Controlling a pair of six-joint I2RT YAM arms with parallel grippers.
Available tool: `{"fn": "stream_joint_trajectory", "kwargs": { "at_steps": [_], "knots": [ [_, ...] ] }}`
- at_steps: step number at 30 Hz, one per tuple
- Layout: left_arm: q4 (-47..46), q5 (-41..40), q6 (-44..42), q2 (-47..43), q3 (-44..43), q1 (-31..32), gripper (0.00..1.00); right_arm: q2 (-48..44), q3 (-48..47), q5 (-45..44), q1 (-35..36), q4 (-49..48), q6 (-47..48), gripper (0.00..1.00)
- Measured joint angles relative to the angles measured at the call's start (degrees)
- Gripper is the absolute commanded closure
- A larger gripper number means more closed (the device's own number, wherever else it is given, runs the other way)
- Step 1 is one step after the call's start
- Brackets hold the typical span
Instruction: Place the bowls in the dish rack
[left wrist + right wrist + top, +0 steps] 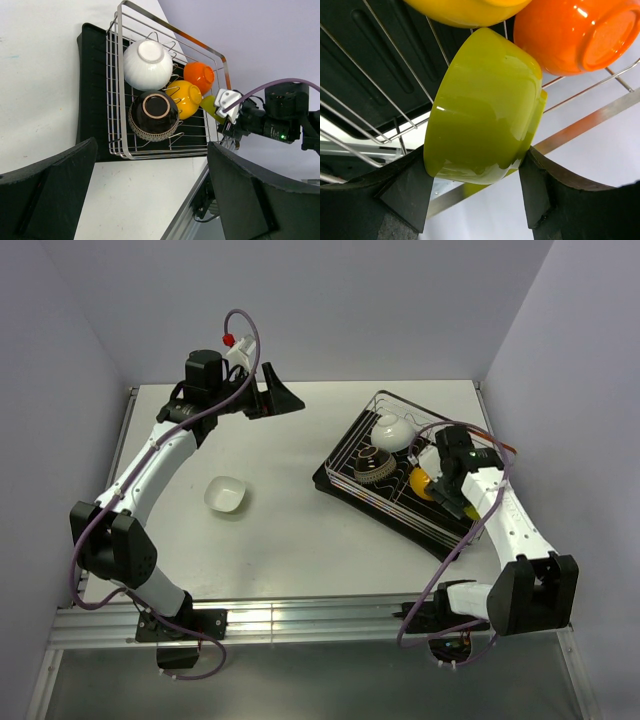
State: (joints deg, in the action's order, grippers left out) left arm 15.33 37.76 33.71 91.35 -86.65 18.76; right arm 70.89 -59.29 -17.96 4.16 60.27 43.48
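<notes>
Your right gripper (475,182) is gripping the lime green bowl (480,115) inside the dish rack (117,100), beside four racked bowls (155,112). One white bowl (226,494) is waiting on the table (300,550), and your left gripper (278,397) is gaping wide, empty.

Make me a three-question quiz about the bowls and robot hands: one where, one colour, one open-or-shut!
1. The white bowl outside the dish rack is: A on the table; B on the floor; C under the rack.
2. The right gripper holds the: A blue bowl; B lime green bowl; C red bowl.
3. The left gripper is: A shut on a bowl; B shut on wire; C open, empty.
1 A: it sits on bare table. 2 B: green shows between the black fingers. 3 C: its jaws stand wide, nothing between.
</notes>
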Motion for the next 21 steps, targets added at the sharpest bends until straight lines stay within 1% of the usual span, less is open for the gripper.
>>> {"fn": "stream_joint_trajectory", "kwargs": {
  "at_steps": [6, 7, 8, 9, 11, 12, 13, 15, 19, 21],
  "knots": [
    [0.02, 0.00, 0.00, 0.00, 0.00, -0.17, 0.03, -0.11, 2.19, -1.84, 2.49, -1.03, 0.31, 1.00],
    [0.02, -0.02, 0.00, 0.00, 0.00, -0.20, 0.03, -0.11, 2.32, -1.99, 2.71, -1.03, 0.26, 0.92],
    [0.02, -0.02, 0.00, 0.00, 0.00, -0.20, 0.02, -0.11, 2.36, -2.08, 2.86, -1.03, 0.24, 0.88],
    [0.02, -0.02, 0.00, 0.00, 0.00, -0.22, 0.03, -0.09, 2.36, -2.16, 3.04, -1.01, 0.20, 0.81],
    [0.04, -0.02, -0.02, 0.00, 0.00, -0.20, 0.03, -0.09, 2.36, -2.21, 3.21, -0.94, -0.11, 0.62],
    [0.02, -0.02, -0.02, 0.00, 0.00, -0.20, 0.03, -0.07, 2.36, -2.19, 3.26, -0.85, -0.15, 0.48],
    [0.02, -0.02, -0.02, 0.00, 0.00, -0.20, 0.02, -0.04, 2.36, -2.16, 3.37, -0.68, -0.35, 0.43],
    [0.02, -0.02, -0.02, 0.00, 0.00, -0.20, 0.02, -0.04, 2.36, -2.05, 3.63, -0.26, -0.59, 0.37],
    [0.02, -0.02, -0.02, 0.00, 0.00, -0.22, 0.02, 0.02, 2.36, -1.31, 3.96, 0.70, -1.05, 0.34],
    [0.07, -0.04, -0.02, 0.00, 0.00, -0.22, 0.02, 0.13, 2.36, -0.81, 4.11, 1.20, -1.40, 0.29]
  ]
}}
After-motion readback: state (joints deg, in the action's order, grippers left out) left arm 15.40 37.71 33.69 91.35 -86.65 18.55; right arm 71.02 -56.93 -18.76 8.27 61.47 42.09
